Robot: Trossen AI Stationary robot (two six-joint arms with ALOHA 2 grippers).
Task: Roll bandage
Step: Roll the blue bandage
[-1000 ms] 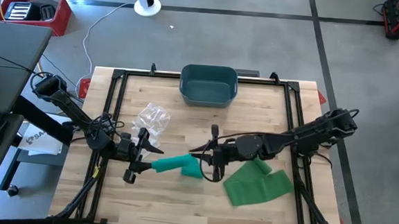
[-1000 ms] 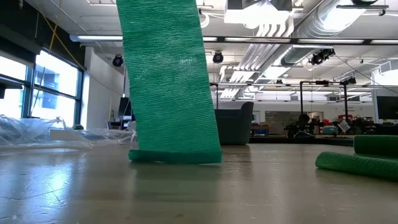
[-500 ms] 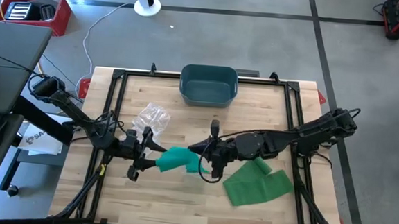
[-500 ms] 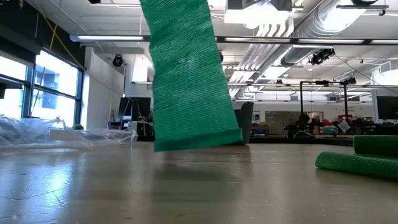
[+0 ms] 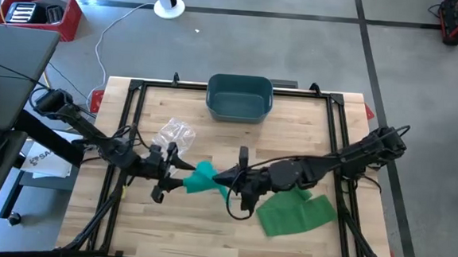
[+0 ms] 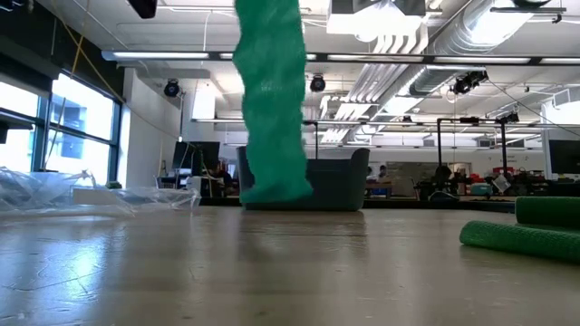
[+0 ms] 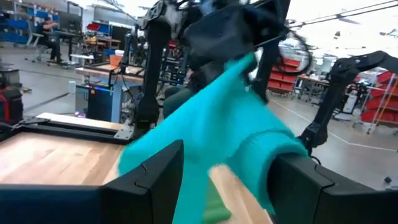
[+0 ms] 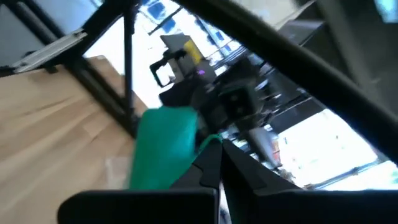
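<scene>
Above the table (image 5: 207,223), both end effectors clamp a bandage (image 5: 204,177) now bunched narrower, lifted.

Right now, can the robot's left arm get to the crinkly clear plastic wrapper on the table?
Probably yes for distance: the plastic wrapper lies just beside the left gripper with nothing between. But that gripper holds the green bandage, so it's busy.

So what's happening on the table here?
Both arms hold a green bandage between them above the middle of the wooden table. The left gripper grips one end, the right gripper pinches it close by. A loose green bandage pile lies by the right arm, crumpled plastic wrap and a teal bin behind.
</scene>
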